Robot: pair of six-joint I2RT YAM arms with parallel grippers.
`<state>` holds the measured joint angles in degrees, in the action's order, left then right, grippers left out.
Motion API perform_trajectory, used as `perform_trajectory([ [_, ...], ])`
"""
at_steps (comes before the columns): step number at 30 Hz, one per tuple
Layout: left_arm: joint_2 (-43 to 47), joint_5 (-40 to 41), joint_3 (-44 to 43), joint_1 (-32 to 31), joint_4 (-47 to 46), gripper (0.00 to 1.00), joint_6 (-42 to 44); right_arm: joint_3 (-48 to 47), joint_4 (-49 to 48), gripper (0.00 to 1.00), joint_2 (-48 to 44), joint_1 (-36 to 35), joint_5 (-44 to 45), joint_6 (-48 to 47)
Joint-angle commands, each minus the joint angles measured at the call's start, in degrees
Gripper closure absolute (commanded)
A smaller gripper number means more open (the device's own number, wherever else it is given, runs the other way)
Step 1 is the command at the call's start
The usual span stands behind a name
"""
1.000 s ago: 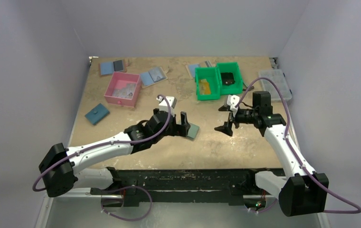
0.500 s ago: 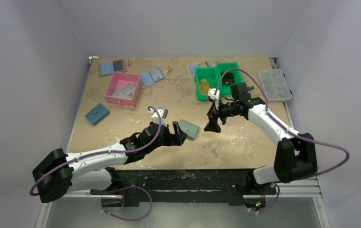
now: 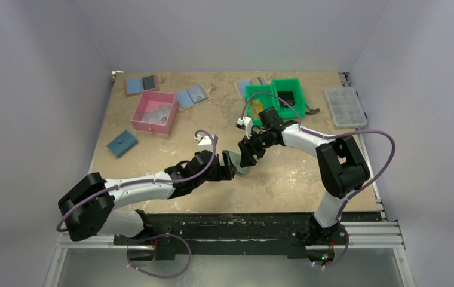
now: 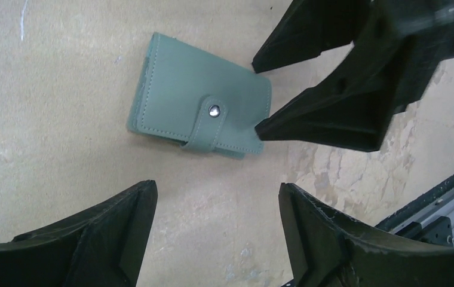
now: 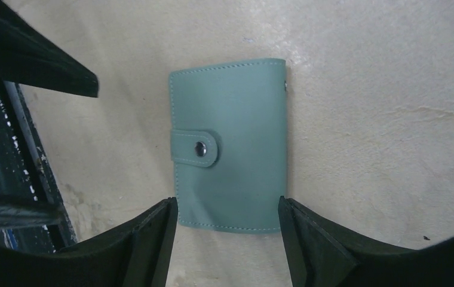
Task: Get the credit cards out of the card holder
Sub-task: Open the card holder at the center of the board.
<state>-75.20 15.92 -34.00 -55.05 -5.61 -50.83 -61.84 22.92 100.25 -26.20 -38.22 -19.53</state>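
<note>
right gripper [image 5: 226, 202], jaws apart, straddles the closed card holder [image 5: 230, 119] from one o'clock; left gripper [image 4: 217, 186], jaws spread, empty, at its nine o'clock.

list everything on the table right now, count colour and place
grey-green stitched card holder with snap strap: 1, grey-green, closed, table centre
pink square box: 1, pink, far left
green two-compartment bin: 1, green, far centre-right
open blue-and-grey bifold folders: 3, blue and grey, far edge
dark blue closed wallet: 1, dark blue, left side
clear plastic compartment case: 1, clear, far right
left gripper: 1, black, open, just short of card holder
right gripper: 1, black, open, at card holder's end
</note>
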Motion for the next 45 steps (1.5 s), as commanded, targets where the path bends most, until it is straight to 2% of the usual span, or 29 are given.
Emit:
perform_trajectory([
  [1, -1.09, 1.40, -4.33, 0.51, 1.54, 0.23, 2.68, -2.50, -1.98, 0.30, 1.25, 0.09, 2.09, 3.71],
  [13, -6.88, -0.36, -9.30, 0.99, 3.35, 0.35, 6.91, -2.95, -2.02, 0.24, 4.47, 0.09, 2.97, 4.15],
  [18, -8.02, 0.24, -8.94, 1.62, 2.72, 0.40, 6.53, -3.11, -1.15, 0.25, 6.18, 0.09, 0.17, 4.15],
  [22, -8.27, 2.00, -8.51, 1.95, 2.34, 0.41, 5.14, -3.04, -0.88, 0.27, 7.37, 0.11, -0.40, 4.53],
  [26, -8.32, 3.41, -8.29, 1.96, 1.78, 0.43, 3.78, -3.15, -0.44, 0.39, 8.45, 0.09, 0.14, 4.59],
  [32, -7.20, 3.40, -5.54, 1.96, -3.37, 0.43, -1.46, -3.68, 0.68, 0.62, 8.31, 0.09, -1.56, 3.26],
  [36, -7.60, 3.58, -6.07, 1.96, -1.72, 0.44, -7.04, -3.98, 1.27, 0.77, 7.52, 0.09, -4.04, 2.63],
  [39, -8.32, 2.55, -6.77, 1.96, -0.25, 0.49, -11.00, -3.83, 1.01, 0.88, 6.22, 0.10, -6.36, 2.55],
  [42, -8.39, 1.46, -6.37, 1.96, -0.45, 0.54, -14.69, -3.68, 0.80, 0.91, 5.33, 0.17, -7.76, 2.73],
  [45, -8.37, 1.69, -6.47, 1.94, 0.46, 0.54, -18.37, -3.14, 0.02, 0.91, 4.06, 0.18, -8.35, 2.95],
])
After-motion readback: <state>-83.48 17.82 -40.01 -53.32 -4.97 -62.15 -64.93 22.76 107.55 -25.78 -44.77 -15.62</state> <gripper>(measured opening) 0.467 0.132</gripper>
